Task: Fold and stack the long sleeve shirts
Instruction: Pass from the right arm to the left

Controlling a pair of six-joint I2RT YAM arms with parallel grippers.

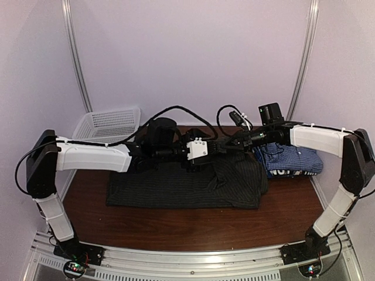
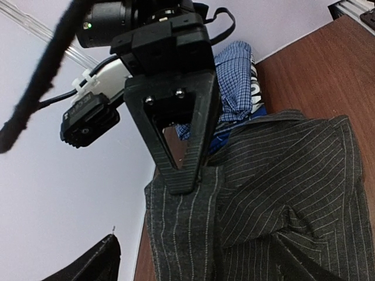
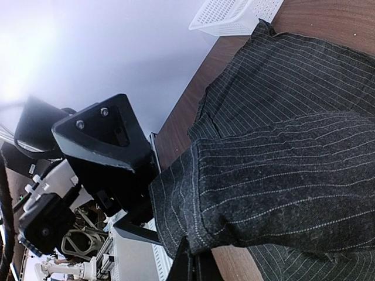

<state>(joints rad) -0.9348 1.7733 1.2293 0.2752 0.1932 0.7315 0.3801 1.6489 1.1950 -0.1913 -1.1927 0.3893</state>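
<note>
Altogether there are one pinstriped shirt (image 1: 181, 187), two stacked shirts (image 1: 291, 161), one basket (image 1: 108, 124).

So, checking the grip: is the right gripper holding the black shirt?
Yes, the right gripper pinches a fold of the black shirt.

Top view: left gripper (image 1: 208, 151) and right gripper (image 1: 224, 148) meeting over the far edge of the black pinstriped shirt (image 1: 176, 190); fingertips merging with dark cloth and cables (image 1: 225, 114), too small to separate. At the table's (image 1: 176, 225) right edge, right arm (image 1: 316, 140) covering the far side of the checked shirts (image 1: 293, 159); lettering on the navy shirt (image 1: 287, 172) blurring into a white smear. Left arm (image 1: 94, 157) hiding the basket's (image 1: 111, 123) near rim. Right wrist view: pinstriped fold draping over the fingers (image 3: 196, 266), bottom edge cutting them off
</note>
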